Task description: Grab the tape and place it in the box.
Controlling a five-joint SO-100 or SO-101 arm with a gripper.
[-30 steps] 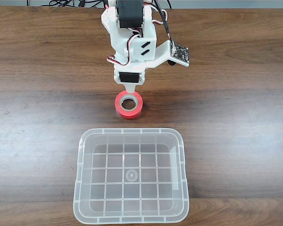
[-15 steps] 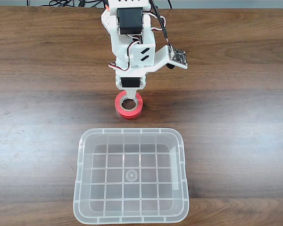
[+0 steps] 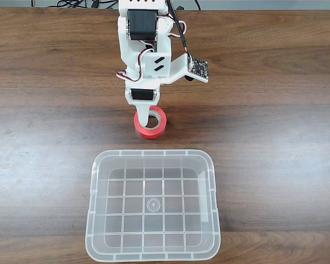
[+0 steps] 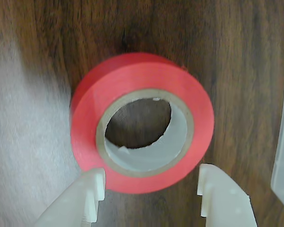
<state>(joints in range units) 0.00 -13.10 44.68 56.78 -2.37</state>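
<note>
Gripper (image 4: 149, 182) poised over red tape (image 4: 142, 101), jaws partly open, straddling its near edge. Flat on wooden table (image 3: 275, 137), just beyond clear box (image 3: 212, 181).

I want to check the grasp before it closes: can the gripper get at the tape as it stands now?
Probably yes. In the wrist view the gripper is open, its jaws at either side of the near edge of the tape, with nothing between them. The tape lies flat on the table, apart from the box.

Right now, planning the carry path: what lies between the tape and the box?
Bare wooden table between tape and box, in the fixed view.
</note>
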